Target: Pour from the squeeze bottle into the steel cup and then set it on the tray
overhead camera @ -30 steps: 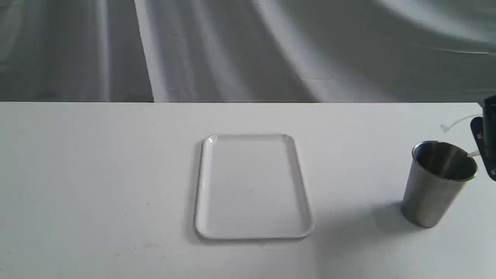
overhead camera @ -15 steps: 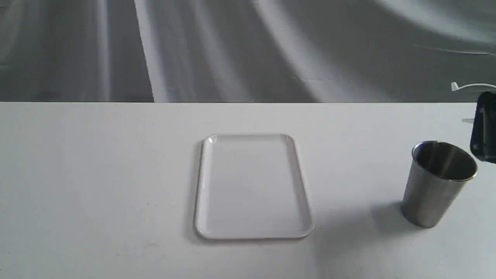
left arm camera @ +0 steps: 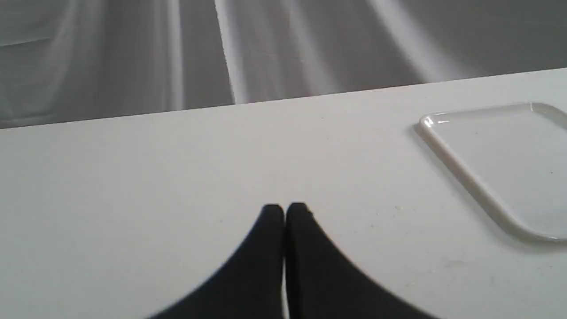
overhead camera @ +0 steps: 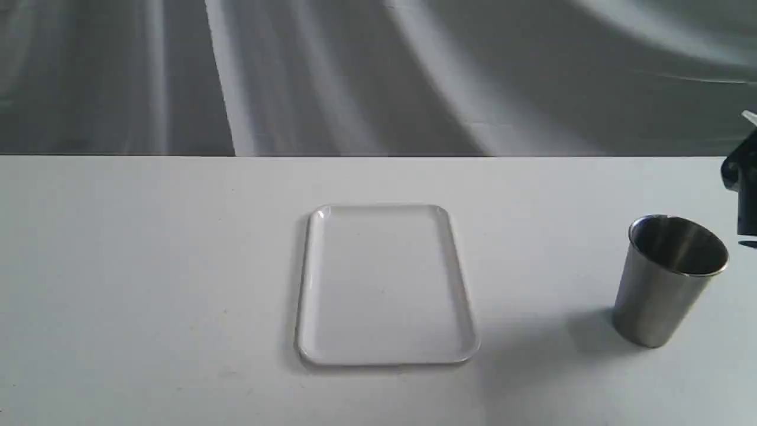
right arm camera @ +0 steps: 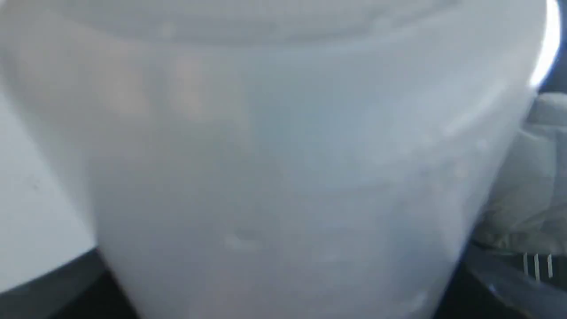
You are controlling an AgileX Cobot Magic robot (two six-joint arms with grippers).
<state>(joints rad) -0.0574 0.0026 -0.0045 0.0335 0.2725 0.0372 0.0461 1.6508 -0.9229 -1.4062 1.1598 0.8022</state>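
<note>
Left claw [left arm camera: 285, 210]: black fingers [left arm camera: 266, 248] pressed together tip to tip, empty, poised over the bare white table [left arm camera: 133, 177].

Further right, near the middle of the table: flat white tray [overhead camera: 387, 284], long side running away from the exterior camera, low rim all round. Well apart from the left claw, with rounded corners showing in the left wrist view.

Right again, well clear of the tray: steel cup [overhead camera: 668, 284], upright on the table, mouth open, inside dark. Contents impossible to make out.

Just beyond the cup and to its right, cut off by the picture's edge: right claw [overhead camera: 746, 195], dark, raised above the tabletop, apart from the cup. Clamped on the squeeze bottle [right arm camera: 274, 168], to judge by the right wrist view, filled side to side with the blurred, translucent whitish body; finger pads themselves hidden.

Of the bottle in the exterior view, only a thin whitish tip [overhead camera: 750, 117] above the claw, against the grey backdrop [overhead camera: 378, 77], higher than the cup's rim. Held in the air to the right of the cup, well apart from the tray.
</note>
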